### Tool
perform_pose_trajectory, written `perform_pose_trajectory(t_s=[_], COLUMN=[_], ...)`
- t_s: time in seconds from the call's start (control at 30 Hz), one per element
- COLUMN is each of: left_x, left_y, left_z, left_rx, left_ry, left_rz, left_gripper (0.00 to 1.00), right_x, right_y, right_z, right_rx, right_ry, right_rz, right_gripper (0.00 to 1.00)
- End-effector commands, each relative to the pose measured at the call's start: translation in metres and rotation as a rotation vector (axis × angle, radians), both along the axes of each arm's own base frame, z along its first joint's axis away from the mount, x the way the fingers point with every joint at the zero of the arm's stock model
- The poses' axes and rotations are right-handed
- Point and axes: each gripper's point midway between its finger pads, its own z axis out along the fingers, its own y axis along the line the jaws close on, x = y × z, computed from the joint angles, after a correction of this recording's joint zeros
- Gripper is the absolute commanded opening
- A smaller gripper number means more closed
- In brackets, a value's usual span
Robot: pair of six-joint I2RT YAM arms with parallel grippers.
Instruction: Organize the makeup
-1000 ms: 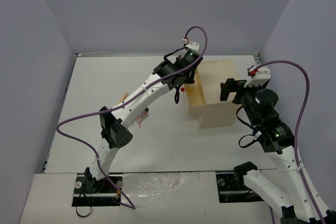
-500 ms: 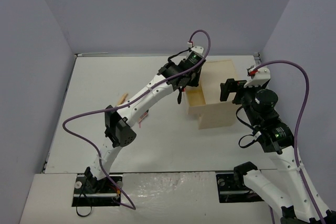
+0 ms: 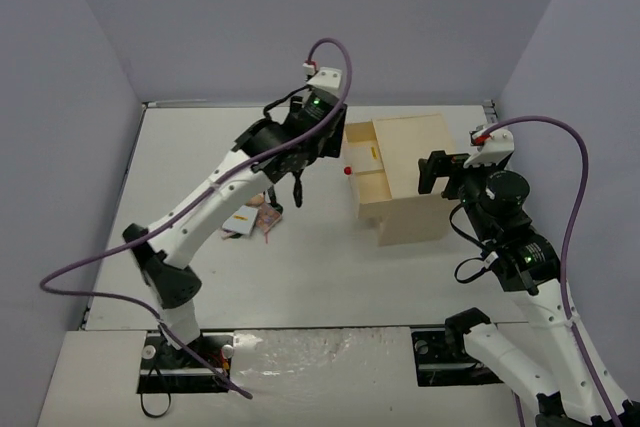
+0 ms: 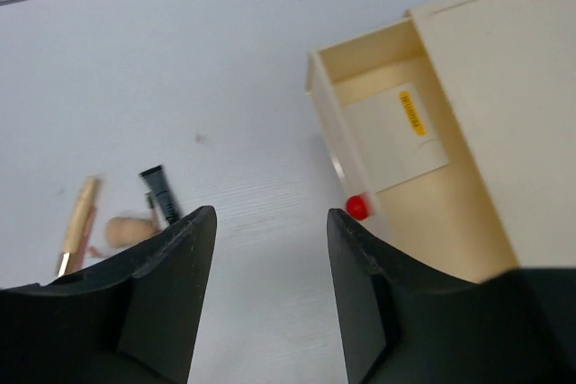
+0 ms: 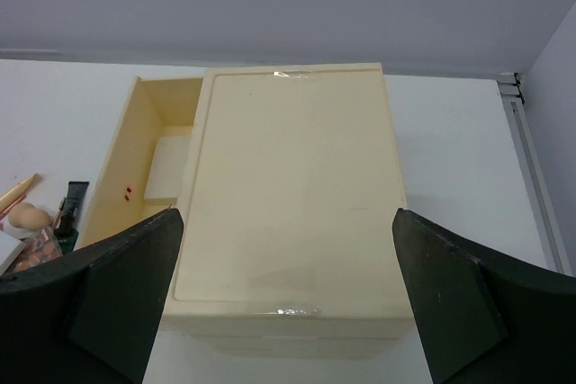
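My left gripper (image 3: 286, 191) hangs open and empty over the table, just left of the open drawer (image 3: 364, 163); its jaws (image 4: 270, 215) hold nothing. A white flat case with a yellow label (image 4: 397, 136) lies inside the drawer, also visible as a white case (image 5: 170, 169). More makeup lies in a loose pile (image 3: 255, 219) to the left: a black tube (image 4: 162, 193), a tan pencil (image 4: 78, 222), a beige sponge (image 4: 126, 229) and a pinkish palette (image 5: 40, 250). My right gripper (image 3: 437, 172) stands wide open by the box's right side, its jaws (image 5: 288, 216) empty above the box top.
The beige wooden drawer box (image 5: 292, 195) stands at the right of the table, its top drawer pulled out to the left with a red knob (image 4: 357, 207) on the front. Grey walls close in the table at the back and both sides.
My left gripper has drawn back to the left from over the drawer and its jaws have widened. The white case now shows lying in the drawer. The right arm has not moved.
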Motion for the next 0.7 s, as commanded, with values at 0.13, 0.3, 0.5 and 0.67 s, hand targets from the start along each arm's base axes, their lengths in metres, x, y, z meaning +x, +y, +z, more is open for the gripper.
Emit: perform_pose_trajectory(t_s=[0.13,0.3,0.5,0.67], left_x=[-0.038,-0.049,-0.056,-0.05], left_y=[0.132,0.151,0.161,0.169], left_z=[-0.052,-0.106,-0.179,-0.212], left_rx=[0.181,0.316,0.497,0.622], left_ry=[0.043,0.127,0.27,0.309], left_rz=[0.197,0.196,0.223,0.275], left_gripper=[0.65,0.77,0.89,0.86], right_x=[0.0,0.0,0.0,-0.001], right_y=[0.005,0.006,0.005,0.005], right_z=[0.021,0.017,0.015,0.014], right_rx=[0.019,0.014,0.008,0.005], right_ry=[-0.079,-0.072,-0.07,-0.071], right_rz=[0.019,0.018,0.013,0.009], right_gripper=[1.0,1.0,1.0,1.0])
